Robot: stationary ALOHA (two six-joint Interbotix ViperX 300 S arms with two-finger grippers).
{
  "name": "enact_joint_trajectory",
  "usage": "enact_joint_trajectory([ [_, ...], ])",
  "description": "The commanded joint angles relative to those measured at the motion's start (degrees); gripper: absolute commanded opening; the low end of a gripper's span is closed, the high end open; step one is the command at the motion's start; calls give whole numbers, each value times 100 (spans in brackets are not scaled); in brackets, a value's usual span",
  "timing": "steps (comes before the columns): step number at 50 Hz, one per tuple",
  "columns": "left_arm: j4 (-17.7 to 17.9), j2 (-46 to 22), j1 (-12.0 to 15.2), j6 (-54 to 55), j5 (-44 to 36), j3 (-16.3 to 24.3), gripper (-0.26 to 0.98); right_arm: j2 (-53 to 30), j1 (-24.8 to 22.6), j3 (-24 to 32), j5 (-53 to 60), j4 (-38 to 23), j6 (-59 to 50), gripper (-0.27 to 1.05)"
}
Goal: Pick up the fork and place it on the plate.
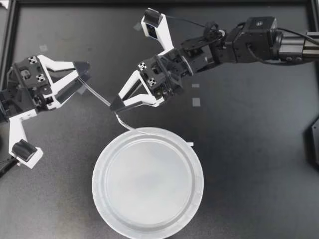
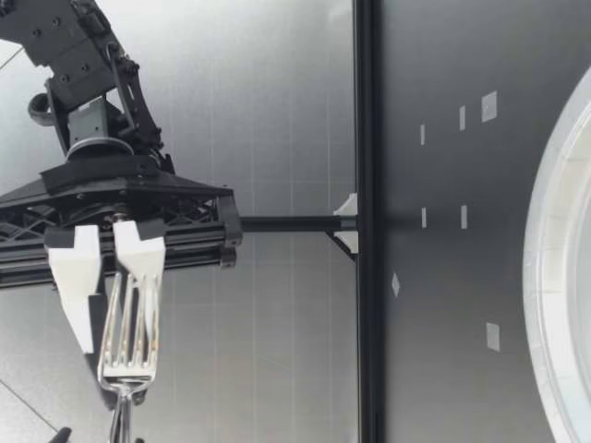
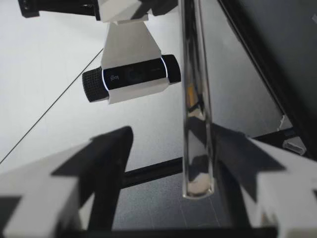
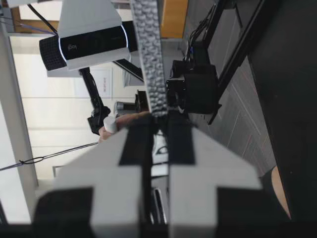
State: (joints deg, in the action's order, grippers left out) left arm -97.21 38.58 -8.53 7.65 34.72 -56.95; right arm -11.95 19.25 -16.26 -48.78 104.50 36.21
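**Fork held aloft between our two arms, its head at the plate's rim**

Our right end effector [image 1: 115, 105] is pinched narrow on the fork [image 1: 97, 93] near its middle, carrying it clear of the desk [image 1: 249, 149]. From above, the fork's head reaches the rim of the plate [image 1: 198, 181]. Our left end effector [image 1: 84, 73] stands wide, with the rounded handle end lying between its fingers, close beside one; we cannot tell whether it touches. We judge the fork stiff, light and slick, so its glossy shank could swivel or slide in so thin a pinch, and a hold near the balance point suits it. The plate looks light and may skid if nudged, so we would lower the head over the well and let go low, not drop it
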Motion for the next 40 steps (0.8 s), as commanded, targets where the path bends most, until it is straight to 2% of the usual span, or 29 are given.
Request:
enact_joint_trajectory([
  [1, -35, 35, -44, 18, 9, 26, 53, 246, 105, 132, 9, 9, 53, 6],
  [4, -26, 35, -53, 9, -9, 0, 46, 264, 114, 141, 9, 0, 44, 6],
  [14, -35, 35, -167, 0, -53, -79, 2, 264, 123, 141, 9, 0, 53, 6],
  [17, -26, 35, -158, 0, -35, -88, -5, 264, 132, 149, 35, -9, 53, 6],
  [27, -18, 35, -158, 9, -53, -123, -6, 255, 176, 264, -211, -88, 167, 8],
  [32, 0, 35, -167, 18, -79, -141, -6, 246, 167, 413, -519, -316, 492, 15],
  [35, 18, 35, -167, 70, -123, -141, -6, 255, 167, 466, -562, -343, 615, 26],
  [40, 26, 35, -167, 325, -255, -176, -6, 246, 167, 501, -562, -483, 686, 58],
])
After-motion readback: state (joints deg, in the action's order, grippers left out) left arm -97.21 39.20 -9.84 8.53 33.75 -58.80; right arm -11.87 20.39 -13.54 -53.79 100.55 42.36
